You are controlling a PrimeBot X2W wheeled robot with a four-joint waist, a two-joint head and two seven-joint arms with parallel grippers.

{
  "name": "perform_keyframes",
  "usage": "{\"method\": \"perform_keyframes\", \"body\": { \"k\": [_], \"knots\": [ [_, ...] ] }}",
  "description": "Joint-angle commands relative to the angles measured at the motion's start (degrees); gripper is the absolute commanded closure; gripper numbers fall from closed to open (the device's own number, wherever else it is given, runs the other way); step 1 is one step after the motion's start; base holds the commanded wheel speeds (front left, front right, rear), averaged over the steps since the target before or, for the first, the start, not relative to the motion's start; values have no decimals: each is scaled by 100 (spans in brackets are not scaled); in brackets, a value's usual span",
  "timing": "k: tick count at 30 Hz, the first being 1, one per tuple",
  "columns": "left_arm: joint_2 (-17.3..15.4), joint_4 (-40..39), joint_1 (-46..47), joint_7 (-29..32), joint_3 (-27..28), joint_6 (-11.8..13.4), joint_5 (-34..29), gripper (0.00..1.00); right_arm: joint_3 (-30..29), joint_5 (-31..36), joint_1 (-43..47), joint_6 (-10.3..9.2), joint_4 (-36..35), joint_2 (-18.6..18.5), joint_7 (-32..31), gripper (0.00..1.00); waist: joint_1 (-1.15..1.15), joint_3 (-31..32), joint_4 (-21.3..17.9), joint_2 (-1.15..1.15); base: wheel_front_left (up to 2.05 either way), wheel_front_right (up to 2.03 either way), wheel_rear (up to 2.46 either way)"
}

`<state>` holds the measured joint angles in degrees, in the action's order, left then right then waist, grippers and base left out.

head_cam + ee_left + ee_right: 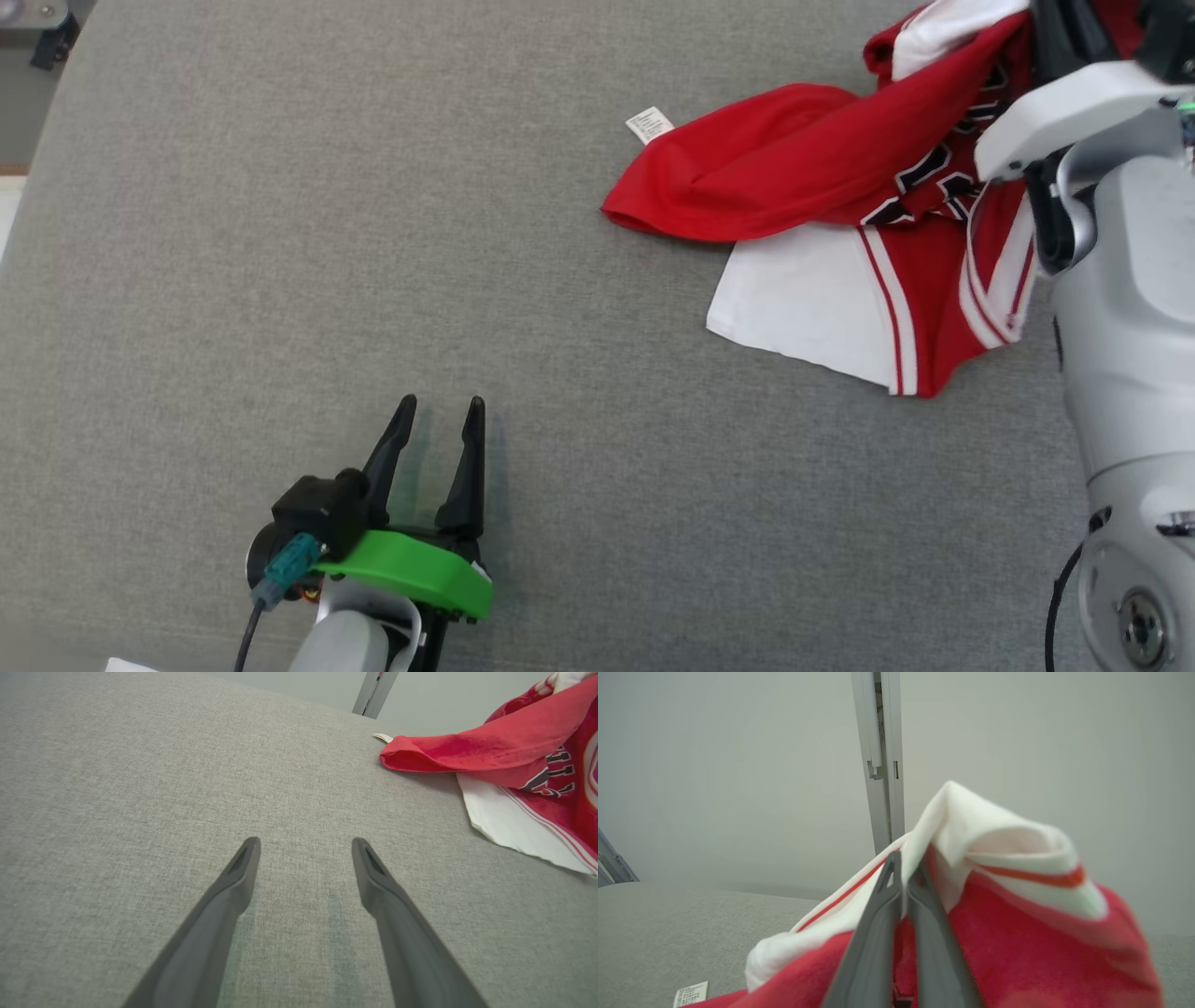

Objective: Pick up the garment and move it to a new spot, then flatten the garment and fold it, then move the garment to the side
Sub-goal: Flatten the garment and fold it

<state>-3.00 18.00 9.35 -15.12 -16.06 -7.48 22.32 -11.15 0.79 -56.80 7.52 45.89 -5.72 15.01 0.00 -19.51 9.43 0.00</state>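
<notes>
**A:** What sits nearest?

**B:** The left fingers [470,448], at the near left. They are spread wide with nothing between them, held close over the grey surface [280,233], tips pointing away from the robot.

**A:** And the garment?

**B:** The red-and-white garment [794,159] lies at the far right of the surface, well apart from those fingers. Its long axis runs from a folded red end, which points to the robot's left, across to a raised bunch at the far right. A white part with red stripes lies flat on the robot's side. A small white label [649,124] sticks out by the red fold.

**A:** The right arm?

**B:** The pale right forearm [1130,308] reaches forward along the right side, over the garment. The right fingers [901,896] are pinched together on a white, red-trimmed edge, lifted off the surface. Beyond stands a grey post [880,742].
</notes>
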Motion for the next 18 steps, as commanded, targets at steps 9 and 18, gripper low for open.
{"method": "perform_keyframes", "body": {
  "k": [9, 18],
  "knots": [
    [2, 9, 160, -2, 54, -1, 119, 0, -1120, 1314, -221, -7, 735, -25, 14, 0, 0, -242, 252, 0, 0, 0, 0],
    [-1, 18, 66, -1, 198, -1, 8, 0, -424, 599, 617, -7, -226, 238, 21, 0, 0, 22, -99, 0, 0, 0, 0]
  ]
}}
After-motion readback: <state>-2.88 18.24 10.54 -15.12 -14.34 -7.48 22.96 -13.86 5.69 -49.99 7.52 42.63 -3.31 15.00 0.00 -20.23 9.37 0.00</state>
